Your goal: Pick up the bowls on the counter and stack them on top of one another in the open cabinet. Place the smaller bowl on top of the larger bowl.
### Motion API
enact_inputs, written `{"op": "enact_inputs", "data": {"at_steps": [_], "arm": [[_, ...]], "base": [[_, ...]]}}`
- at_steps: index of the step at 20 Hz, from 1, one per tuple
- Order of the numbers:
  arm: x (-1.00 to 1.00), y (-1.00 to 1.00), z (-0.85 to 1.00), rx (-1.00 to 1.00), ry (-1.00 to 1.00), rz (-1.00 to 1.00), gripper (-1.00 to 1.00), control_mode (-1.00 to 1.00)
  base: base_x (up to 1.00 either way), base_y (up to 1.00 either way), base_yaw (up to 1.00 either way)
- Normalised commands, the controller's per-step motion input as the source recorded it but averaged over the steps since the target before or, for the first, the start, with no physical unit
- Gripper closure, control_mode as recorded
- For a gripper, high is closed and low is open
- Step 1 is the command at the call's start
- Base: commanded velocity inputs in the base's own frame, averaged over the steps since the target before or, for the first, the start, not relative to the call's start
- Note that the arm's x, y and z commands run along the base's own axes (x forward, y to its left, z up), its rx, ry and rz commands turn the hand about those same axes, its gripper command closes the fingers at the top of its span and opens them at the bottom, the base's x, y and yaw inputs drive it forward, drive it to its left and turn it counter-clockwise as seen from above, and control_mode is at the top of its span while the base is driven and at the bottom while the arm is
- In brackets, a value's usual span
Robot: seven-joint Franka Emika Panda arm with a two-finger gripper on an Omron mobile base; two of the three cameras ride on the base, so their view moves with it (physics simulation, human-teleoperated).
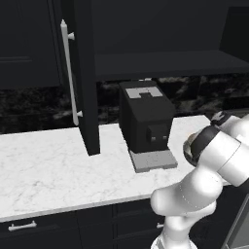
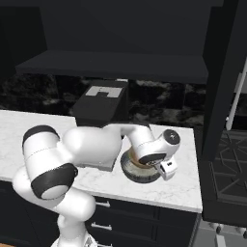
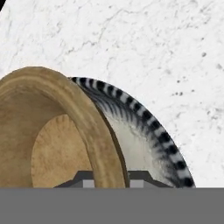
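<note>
Down at the near right part of the counter [image 2: 188, 183], my gripper [image 3: 110, 177] sits low over the two bowls, and in the hand view its two dark fingertips [image 3: 83, 178] straddle the thick rim of the smaller bowl [image 3: 52, 144], one tip inside the tan bowl and the other outside it. I cannot tell whether the tips are pressed against that rim or standing just off it. The smaller bowl sits inside the larger bowl [image 3: 144, 131], whose striped rim and pale inner wall curve out beyond the tan rim on one side. From the right base view I see the larger bowl [image 2: 140, 174] resting on the white marble top near its front edge, just right of the black coffee machine [image 2: 101, 108], with the white wrist directly above it and covering most of the tan bowl; a sliver of tan shows under the wrist. In the left base view the arm blocks all but the left edge of the bowls from me, and the coffee machine [image 1: 146, 119] stands at the middle of the counter [image 1: 48, 170]. Above it the cabinet [image 1: 165, 63] is open, its dark shelf bare where I can see it, and its door [image 1: 85, 78] stands swung out to the left with the long pale bar handle [image 1: 68, 73] on it.
</note>
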Motion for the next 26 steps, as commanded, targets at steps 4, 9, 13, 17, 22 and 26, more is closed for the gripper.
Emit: {"op": "enact_inputs", "data": {"at_steps": [4, 9, 13, 17, 22, 26], "arm": [[0.23, 0.08, -0.27, -0.03, 0.17, 0.00, -1.00, -1.00], [0.06, 0.00, 0.29, 0.00, 0.02, -0.01, -1.00, -1.00], [-0.31, 0.00, 0.85, 0.00, 0.00, -0.03, -1.00, -1.00], [-0.60, -0.17, 0.06, 0.00, 0.00, -0.01, -1.00, -1.00], [-0.41, 0.01, -0.40, 0.00, 0.01, 0.00, -1.00, -1.00], [0.01, 0.32, -0.18, 0.00, 0.01, 0.00, -1.00, -1.00]], "base": [[0.00, 0.00, 0.00], [0.00, 0.00, 0.00], [0.00, 0.00, 0.00], [0.00, 0.00, 0.00], [0.00, 0.00, 0.00], [0.00, 0.00, 0.00]]}}
